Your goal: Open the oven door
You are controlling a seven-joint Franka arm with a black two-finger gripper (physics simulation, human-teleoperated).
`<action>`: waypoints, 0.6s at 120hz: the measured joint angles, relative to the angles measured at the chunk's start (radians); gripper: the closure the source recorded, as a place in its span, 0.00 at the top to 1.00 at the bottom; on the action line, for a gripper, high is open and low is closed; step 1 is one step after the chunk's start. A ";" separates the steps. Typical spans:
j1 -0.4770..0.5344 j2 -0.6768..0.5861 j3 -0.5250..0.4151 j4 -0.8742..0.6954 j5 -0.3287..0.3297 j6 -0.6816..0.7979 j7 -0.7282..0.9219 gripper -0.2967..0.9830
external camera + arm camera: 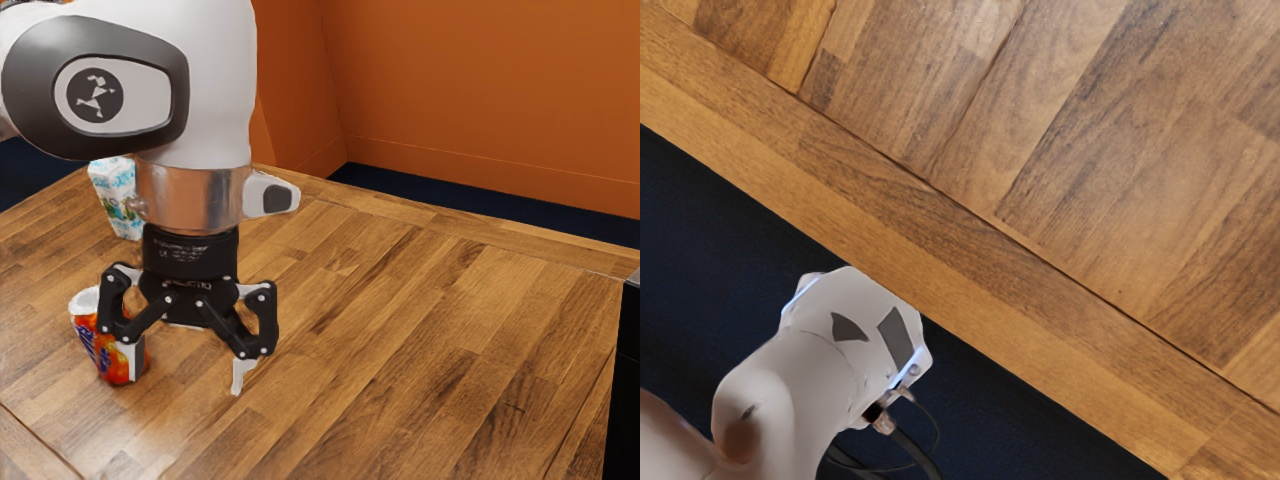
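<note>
Over the bench (430, 350) hangs my claw (186, 366), fingers spread wide, nothing held between them. Black and partly cut off, the oven (625, 390) stands at the exterior view's right edge, well apart from me.

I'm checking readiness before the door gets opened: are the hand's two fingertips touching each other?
No, the hand has its two fingers standing wide apart.
</note>
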 joint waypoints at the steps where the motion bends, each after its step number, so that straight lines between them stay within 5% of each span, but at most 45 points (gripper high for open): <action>1: 0.000 0.002 0.002 0.000 -0.003 0.018 -0.022 0.77; 20: -0.086 0.024 -0.036 0.032 -0.038 0.248 -0.397 0.77; 39: -0.157 0.114 -0.215 0.198 -0.048 0.379 -0.707 0.77; 56: -0.314 0.287 -0.239 0.317 -0.046 0.561 -0.922 0.77; 72: -0.314 0.369 -0.242 0.351 -0.044 0.698 -1.083 0.77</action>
